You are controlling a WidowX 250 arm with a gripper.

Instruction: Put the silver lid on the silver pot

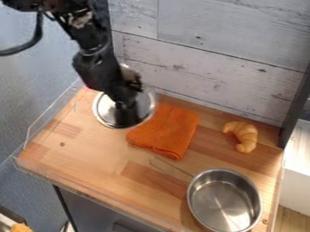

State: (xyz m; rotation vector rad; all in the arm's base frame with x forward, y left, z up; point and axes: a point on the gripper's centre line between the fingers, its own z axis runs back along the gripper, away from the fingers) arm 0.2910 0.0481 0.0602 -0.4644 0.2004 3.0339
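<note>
Near right, the silver pot [223,205] stands upright and uncovered, apparently ready for covering; beyond lies the orange cloth [167,131], then, far left, the claw [127,118] at the silver lid [145,105] – presumably for carrying – clenched or released, I cannot tell.

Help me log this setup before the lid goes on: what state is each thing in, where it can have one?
Pot: upright, uncovered, nothing seen inside, handle sticking out.
Lid: off the pot, at the gripper; whether it is held, I cannot tell.
Gripper: pointing down in front of the lid.
Cloth: folded, lying on the table.
Croissant: looks whole.
</note>
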